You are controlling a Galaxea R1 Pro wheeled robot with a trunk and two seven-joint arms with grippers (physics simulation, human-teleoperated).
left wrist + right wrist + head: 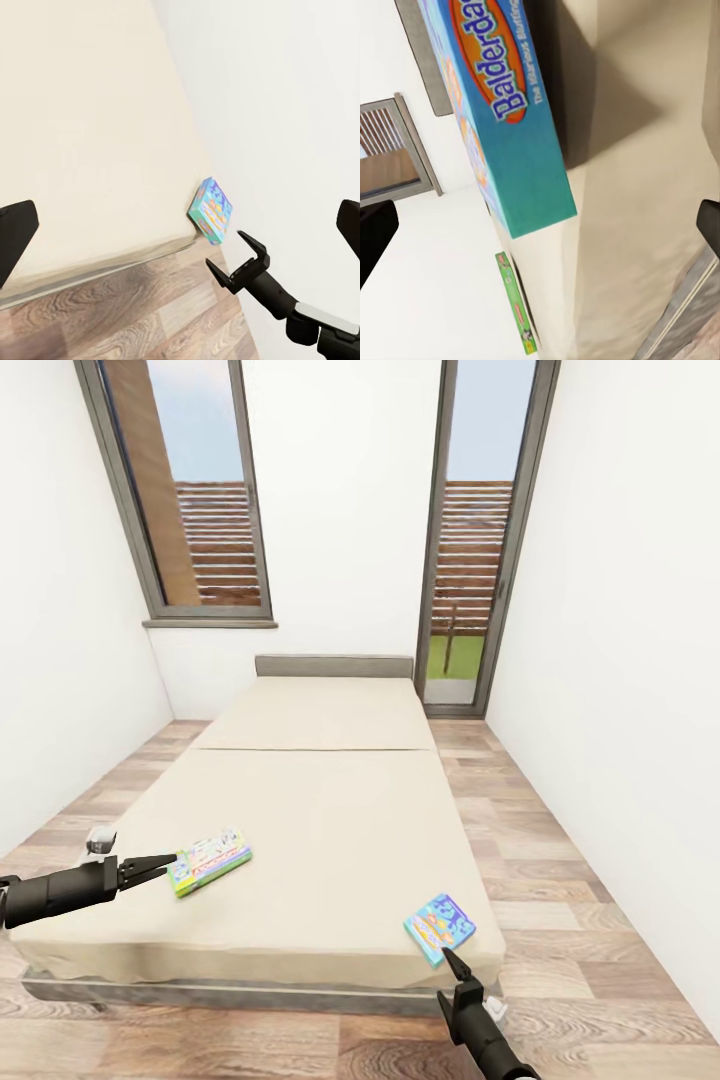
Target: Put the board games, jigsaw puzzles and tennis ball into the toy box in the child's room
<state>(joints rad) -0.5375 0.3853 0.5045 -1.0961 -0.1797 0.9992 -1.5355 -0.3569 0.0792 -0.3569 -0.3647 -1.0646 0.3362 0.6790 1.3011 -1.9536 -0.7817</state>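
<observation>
Low in the head view, two board games lie flat on the bed [330,800]: the green box [209,861] at lower left, just off the left claw [165,866], and the blue box [440,927] at the mattress's near right corner, above the right claw [452,963]. Both claws look spread, holding nothing. Each box is probably light, stiff and slick; pinch a thin edge. Nothing blocks them.

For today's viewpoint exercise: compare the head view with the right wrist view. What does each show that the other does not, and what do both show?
Head view alone: both grippers, left and right, the wood floor and the whole bed.

Right wrist view alone: the lettering "Balderda..." on the blue game, seen close up.

Both: the blue game, the green game, the mattress and a window.
</observation>
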